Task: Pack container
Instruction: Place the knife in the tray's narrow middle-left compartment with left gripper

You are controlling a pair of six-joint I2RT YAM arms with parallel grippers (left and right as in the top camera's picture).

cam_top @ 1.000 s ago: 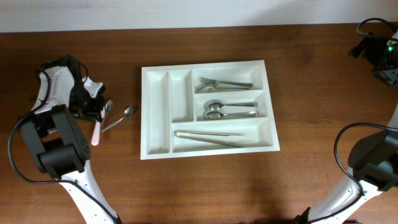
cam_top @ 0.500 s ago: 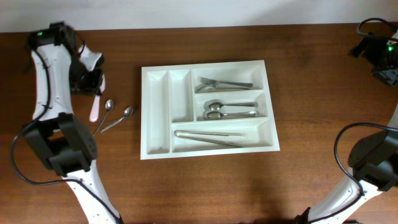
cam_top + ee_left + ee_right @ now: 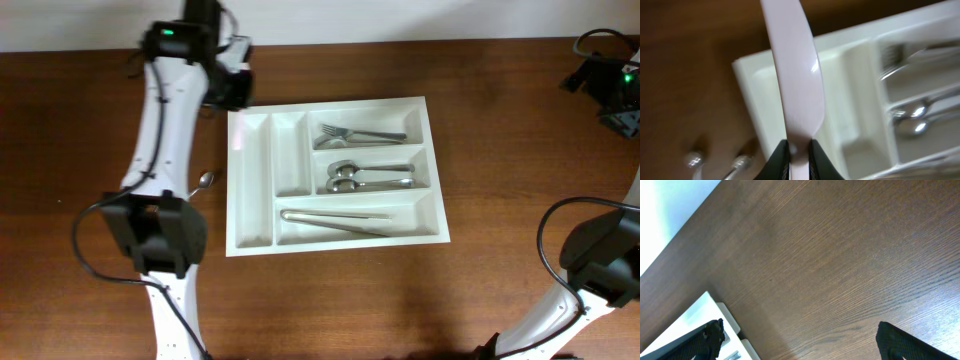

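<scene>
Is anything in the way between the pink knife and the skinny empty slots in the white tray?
No, nothing visible is. The left pincer holds the pink knife over a corner of the tray, and both narrow slots lie bare.

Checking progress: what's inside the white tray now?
Tray: fork in top wide slot, spoons in middle, long pale utensil below; narrow slots empty. Overlapping spoons hide their count.

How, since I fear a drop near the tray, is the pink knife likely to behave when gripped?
Probably light and stiff: the pink knife looks like thin plastic and stands straight out from the left pincer without sagging. Its glossy face may be slippery, and gripped near the middle it could pivot.
</scene>
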